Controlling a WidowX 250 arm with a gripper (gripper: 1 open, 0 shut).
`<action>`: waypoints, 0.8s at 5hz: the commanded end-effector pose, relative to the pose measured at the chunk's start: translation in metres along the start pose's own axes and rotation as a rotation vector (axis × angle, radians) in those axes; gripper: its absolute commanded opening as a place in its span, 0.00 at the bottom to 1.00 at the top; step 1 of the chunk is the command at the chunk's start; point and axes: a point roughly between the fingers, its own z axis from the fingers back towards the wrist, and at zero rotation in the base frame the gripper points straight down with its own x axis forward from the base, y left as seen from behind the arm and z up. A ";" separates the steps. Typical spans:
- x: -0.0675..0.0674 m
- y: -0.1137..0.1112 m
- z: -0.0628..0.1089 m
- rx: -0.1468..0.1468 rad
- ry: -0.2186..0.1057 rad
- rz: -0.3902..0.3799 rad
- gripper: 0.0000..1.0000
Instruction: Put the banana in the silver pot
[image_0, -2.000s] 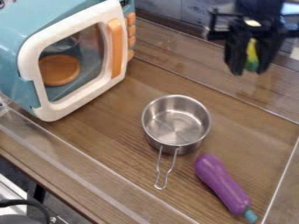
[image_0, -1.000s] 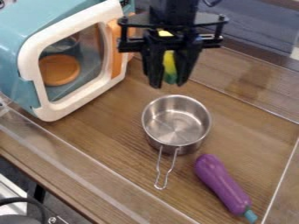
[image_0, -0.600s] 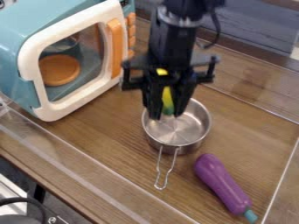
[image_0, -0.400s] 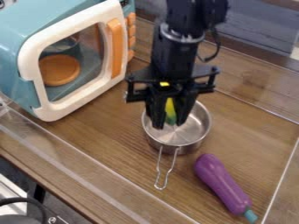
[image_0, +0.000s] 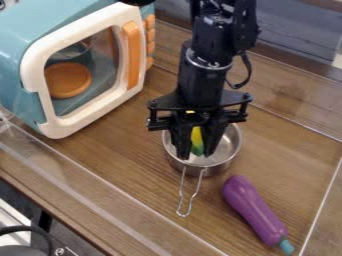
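Eggplant (image_0: 257, 213): purple toy, lying near the front right corner of the table, just beside the pot but apart from it; not part of the job.
Silver pot (image_0: 222, 153): small shiny steel pan in the middle of the table, wire loop handle reaching toward the front edge; thin and light, likely to skid on the smooth top if knocked.
Banana (image_0: 197, 139): held upright between the jaws, its lower end down inside the pot's rim; whether it touches the bottom cannot be told, the gripper hides it; hard, smooth plastic by its look, probably light and slippery, best held across its middle, as here.
Gripper (image_0: 197, 138): pointing straight down over the pot, clenched on the banana.
Surface: wood-grain table (image_0: 120, 180) with a glossy finish, clear low walls along the front and right edges.
Room: toy microwave (image_0: 74, 65) at the back left corner, door shut; fair space around the pot.
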 end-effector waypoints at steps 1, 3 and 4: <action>-0.002 -0.002 0.015 -0.024 -0.015 0.018 1.00; -0.025 -0.004 0.057 -0.042 -0.019 -0.035 1.00; -0.042 -0.007 0.096 -0.064 -0.014 -0.088 1.00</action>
